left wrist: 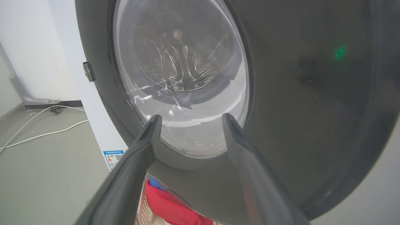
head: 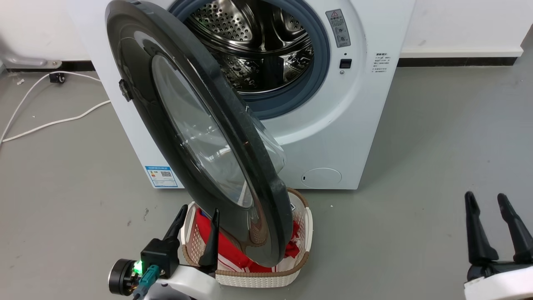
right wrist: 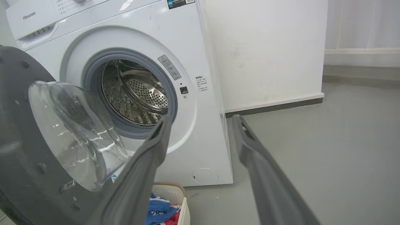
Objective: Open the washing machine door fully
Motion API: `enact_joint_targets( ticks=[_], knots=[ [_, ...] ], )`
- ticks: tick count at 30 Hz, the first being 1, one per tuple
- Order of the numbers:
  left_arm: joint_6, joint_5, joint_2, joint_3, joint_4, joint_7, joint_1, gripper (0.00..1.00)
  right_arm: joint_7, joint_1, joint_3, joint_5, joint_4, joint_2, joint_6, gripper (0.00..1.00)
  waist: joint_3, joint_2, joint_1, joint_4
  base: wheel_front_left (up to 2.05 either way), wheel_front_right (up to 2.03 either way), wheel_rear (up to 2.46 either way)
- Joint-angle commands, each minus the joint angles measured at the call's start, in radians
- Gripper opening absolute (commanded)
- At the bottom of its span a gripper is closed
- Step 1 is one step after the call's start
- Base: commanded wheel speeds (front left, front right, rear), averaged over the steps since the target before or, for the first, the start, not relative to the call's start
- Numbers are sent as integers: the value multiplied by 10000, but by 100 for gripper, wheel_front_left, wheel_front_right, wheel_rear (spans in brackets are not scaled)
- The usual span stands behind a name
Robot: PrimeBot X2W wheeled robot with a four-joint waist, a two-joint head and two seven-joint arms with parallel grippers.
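The door (head: 145,83) of the washer (head: 333,125) hangs half open above a basket (head: 306,233); the left gripper (head: 199,214), fingers apart, is just beside it; the right gripper (head: 485,199) is also spread.

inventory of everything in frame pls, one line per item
washing machine: 1, white, against the wall
washing machine door: 1, glossy black with clear glass bowl, swung partway out, hanging over the basket
drum: 1, perforated steel, inside the opening
gasket: 1, grey, ringing the drum
label: 1, blue, low left on the washer front
hatch: 1, white, round, low on the front
laundry basket: 1, white with brown rim, on the floor before the washer
clothes: count unclear, red and blue, in the basket
cables: 2 strands, white, on the floor left of the washer
left gripper: 1, dark, open, by the door's lower outer face
right gripper: 1, dark, open, lower right over the floor
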Motion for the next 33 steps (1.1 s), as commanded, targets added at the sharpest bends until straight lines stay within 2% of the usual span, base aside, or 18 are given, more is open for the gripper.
enact_joint_targets(
  ticks=[1, 5, 10, 19, 31, 33],
  knots=[
    [11, 62, 64, 52, -10, -26, -87, 100, -70, 136, 83, -437, -144, -53, 1, 100, -9, 0, 0, 2, 0, 0, 0],
    [17, 88, 90, 96, 24, -26, -47, 100, -199, 405, 289, -1832, -404, -72, 1, 100, -51, 0, 0, 21, 0, 0, 0],
    [16, 89, 131, 137, 62, -26, 22, 100, -569, 768, 607, -2857, -251, 25, 1, 100, -92, 0, 0, 26, 0, 0, 0],
    [23, 100, 182, 198, 132, -26, 135, 100, -1030, 1044, 620, -2792, 602, 336, 1, 100, -206, 0, 0, -4, 0, 0, 0],
    [73, 66, 179, 235, 125, -26, 32, 100, -1041, 837, 676, -2931, 684, 397, 1, 100, -149, 0, 0, -37, 0, 0, 0],
    [74, 47, 174, 248, 81, -26, -9, 43, -1044, 828, 669, -2939, 665, 413, 1, 100, -137, 0, 0, -40, 0, 0, 0]
  ],
)
